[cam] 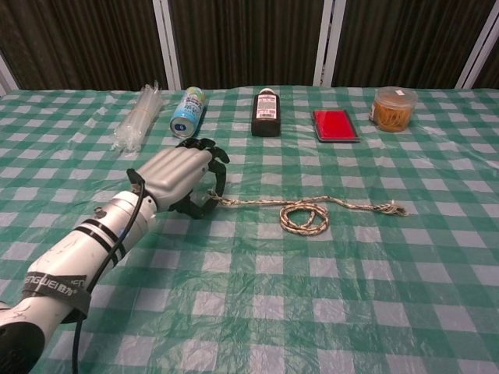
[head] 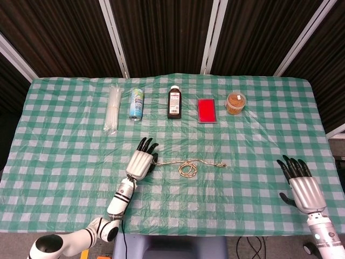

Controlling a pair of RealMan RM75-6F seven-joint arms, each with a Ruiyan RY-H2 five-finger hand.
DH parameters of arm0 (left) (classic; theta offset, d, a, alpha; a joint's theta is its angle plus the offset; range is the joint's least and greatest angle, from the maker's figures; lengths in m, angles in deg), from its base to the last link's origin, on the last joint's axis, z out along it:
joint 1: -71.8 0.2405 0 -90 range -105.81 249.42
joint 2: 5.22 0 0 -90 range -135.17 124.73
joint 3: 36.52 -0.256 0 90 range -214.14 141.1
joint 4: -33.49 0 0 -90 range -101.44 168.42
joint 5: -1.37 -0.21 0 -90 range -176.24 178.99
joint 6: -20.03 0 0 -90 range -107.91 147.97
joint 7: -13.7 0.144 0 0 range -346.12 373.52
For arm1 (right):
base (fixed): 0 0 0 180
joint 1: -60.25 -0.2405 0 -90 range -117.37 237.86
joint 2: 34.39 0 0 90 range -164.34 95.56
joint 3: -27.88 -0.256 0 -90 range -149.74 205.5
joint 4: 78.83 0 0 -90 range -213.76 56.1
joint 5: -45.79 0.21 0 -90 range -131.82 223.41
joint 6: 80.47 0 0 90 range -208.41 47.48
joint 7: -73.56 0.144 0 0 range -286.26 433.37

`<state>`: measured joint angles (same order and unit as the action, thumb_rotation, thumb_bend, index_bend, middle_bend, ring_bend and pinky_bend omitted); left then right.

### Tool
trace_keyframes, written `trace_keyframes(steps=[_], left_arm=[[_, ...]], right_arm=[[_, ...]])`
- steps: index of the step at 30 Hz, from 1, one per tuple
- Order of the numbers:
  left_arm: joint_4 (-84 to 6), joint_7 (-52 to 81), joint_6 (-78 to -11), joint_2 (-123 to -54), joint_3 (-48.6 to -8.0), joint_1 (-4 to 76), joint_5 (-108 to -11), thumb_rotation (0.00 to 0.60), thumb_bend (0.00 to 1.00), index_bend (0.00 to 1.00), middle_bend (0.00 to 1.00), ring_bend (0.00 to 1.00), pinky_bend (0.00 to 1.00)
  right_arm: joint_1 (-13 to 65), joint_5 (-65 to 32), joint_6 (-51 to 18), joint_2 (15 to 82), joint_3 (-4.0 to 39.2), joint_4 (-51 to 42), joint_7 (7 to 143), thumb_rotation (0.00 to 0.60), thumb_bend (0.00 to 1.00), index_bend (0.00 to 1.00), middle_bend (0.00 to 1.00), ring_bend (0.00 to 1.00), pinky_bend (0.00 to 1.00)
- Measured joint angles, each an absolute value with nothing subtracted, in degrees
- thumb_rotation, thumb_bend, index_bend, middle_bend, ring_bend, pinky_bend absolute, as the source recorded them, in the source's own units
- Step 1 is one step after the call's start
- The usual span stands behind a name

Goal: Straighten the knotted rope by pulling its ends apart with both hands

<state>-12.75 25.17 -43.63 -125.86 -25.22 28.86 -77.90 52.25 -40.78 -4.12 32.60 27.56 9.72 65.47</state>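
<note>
A thin beige rope (head: 187, 169) lies mid-table with a small coiled loop (cam: 304, 220) and a knot at its right end (cam: 392, 209). My left hand (head: 141, 162) grips the rope's left end between thumb and curled fingers, as the chest view of the left hand (cam: 175, 175) shows. Off at the table's front right corner is my right hand (head: 301, 183), fingers spread and holding nothing, well away from the rope's right end (head: 220, 164). The chest view does not show the right hand.
Along the back row lie a clear plastic bundle (head: 112, 109), a tipped can (head: 136, 103), a dark bottle (head: 174, 101), a red box (head: 206, 110) and a lidded jar (head: 235, 102). A green checked cloth (head: 259, 135) covers the table.
</note>
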Motion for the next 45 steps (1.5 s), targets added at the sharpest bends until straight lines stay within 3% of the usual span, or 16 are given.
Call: trace_keyframes(steps=[3,7,12,26,45], left_arm=[[-14.34,25.19,-44.26,-124.77,-25.87,29.57,-78.39,0.6,0.47,0.69,0.18,0.0,0.03],[-16.68,26.25,-44.65,-123.5,-26.38,30.26,-78.56,0.6,0.47,0.69,0.18,0.0,0.02],[-19.48,28.76,-44.85,-122.31,-26.72,31.06,-78.26,0.6,0.47,0.7,0.18,0.0,0.02],[-22.28,30.48,-45.16,-120.94,-26.36,32.08,-77.3,0.6,0.47,0.7,0.18,0.0,0.02],[-23.32,31.49,-44.04,-119.98,-26.02,32.07,-76.35,0.6,0.47,0.7,0.18,0.0,0.02]], right_arm=[[50.72,-42.01,-5.1,34.32,27.38,8.83,65.21,0.6,0.31,0.11,0.0,0.0,0.0],[48.11,-42.41,-7.29,36.95,26.27,8.22,64.32,0.6,0.31,0.38,0.0,0.0,0.0],[43.55,-42.05,-11.94,41.27,24.52,7.86,61.33,0.6,0.31,0.51,0.0,0.0,0.0],[32.73,-35.95,-20.82,54.87,18.89,-2.47,52.64,0.6,0.37,0.58,0.0,0.0,0.0],[27.74,-29.58,-25.4,60.99,18.14,-9.76,50.41,0.6,0.42,0.61,0.0,0.0,0.0]])
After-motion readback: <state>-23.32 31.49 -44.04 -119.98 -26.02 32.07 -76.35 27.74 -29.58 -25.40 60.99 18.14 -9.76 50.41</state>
